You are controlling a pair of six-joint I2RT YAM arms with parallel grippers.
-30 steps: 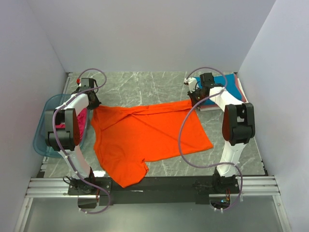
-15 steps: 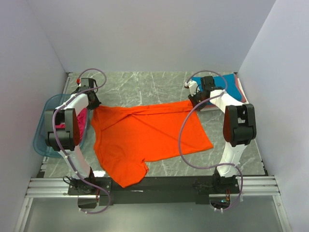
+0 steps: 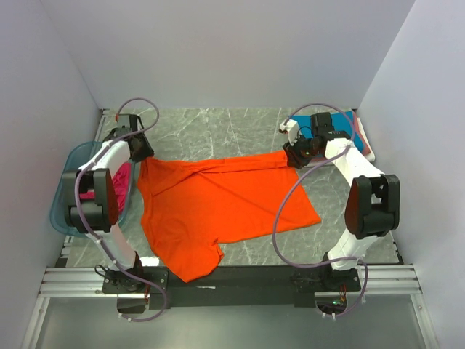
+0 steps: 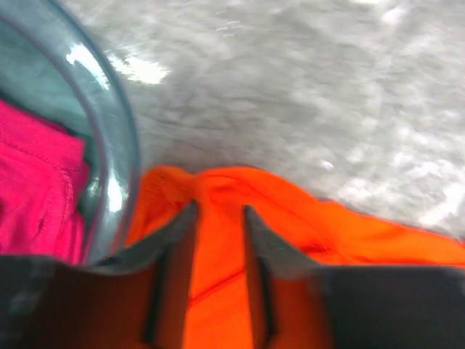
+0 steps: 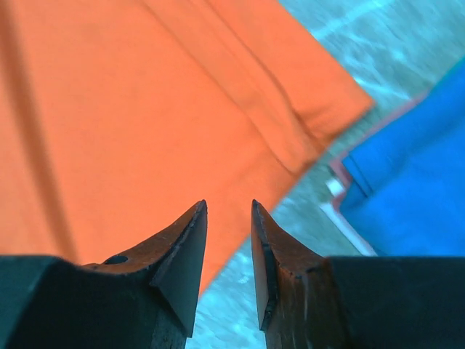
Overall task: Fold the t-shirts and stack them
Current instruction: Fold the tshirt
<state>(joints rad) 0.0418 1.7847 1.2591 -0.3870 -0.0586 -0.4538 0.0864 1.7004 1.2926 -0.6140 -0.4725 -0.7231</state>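
A bright orange t-shirt lies spread flat across the middle of the marble table, one sleeve reaching the near edge. My left gripper hangs over its far left corner. In the left wrist view its jaws stand a little apart, with loose orange cloth showing beneath them. My right gripper is at the far right corner. It is open with nothing between its fingers, above the shirt's edge. A folded teal blue t-shirt tops a stack at the far right.
A translucent blue tub at the left edge holds a magenta t-shirt; its rim is close beside my left gripper. A pink layer shows under the blue stack. Walls close in the left, back and right.
Both grippers have gone from shut to open, letting go of the orange shirt's far corners. The right arm's elbow has swung out to the right. The shirt has not moved.
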